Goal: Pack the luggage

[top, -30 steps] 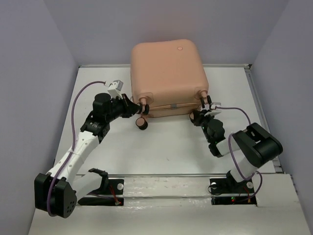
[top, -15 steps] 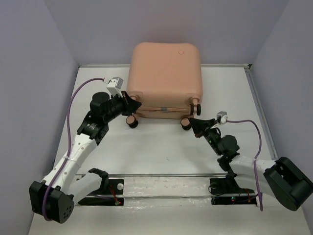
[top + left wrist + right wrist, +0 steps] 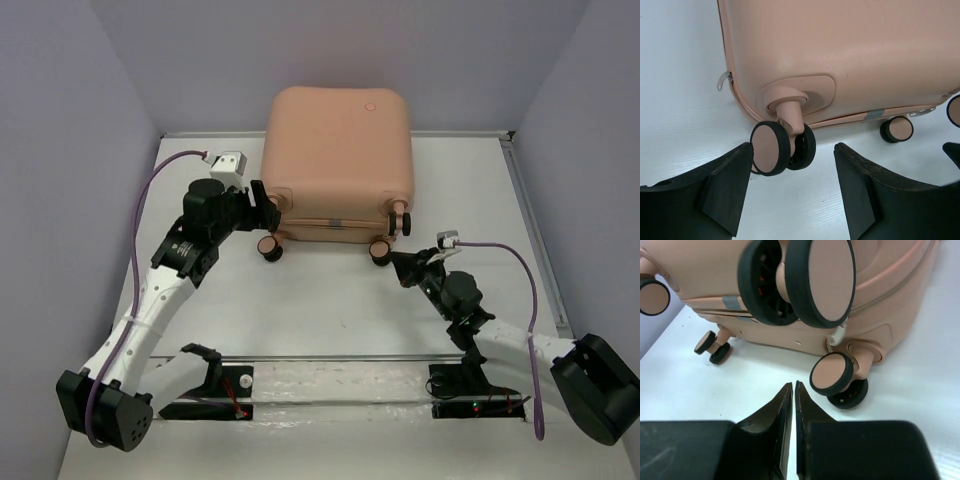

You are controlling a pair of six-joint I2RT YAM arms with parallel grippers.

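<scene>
The luggage (image 3: pixel 338 160) lies closed at the back of the counter (image 3: pixel 330 300), and with the left fingers (image 3: pixel 722 192) spread open at a corner wheel (image 3: pixel 771 148) and the right fingers (image 3: pixel 774 425) shut on nothing, any nudge could roll it askew.

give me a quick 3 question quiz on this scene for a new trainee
1. True or false: the peach-pink hard-shell suitcase lies closed on the white table.
2. Left tool or right tool: which one stands open? A) left B) right C) both
3. Fill in: in the left wrist view, a black-rimmed pink ____ of the suitcase sits just ahead of the gap between the left tool's fingers.
Key: 1 true; 2 A; 3 wheel.
</scene>
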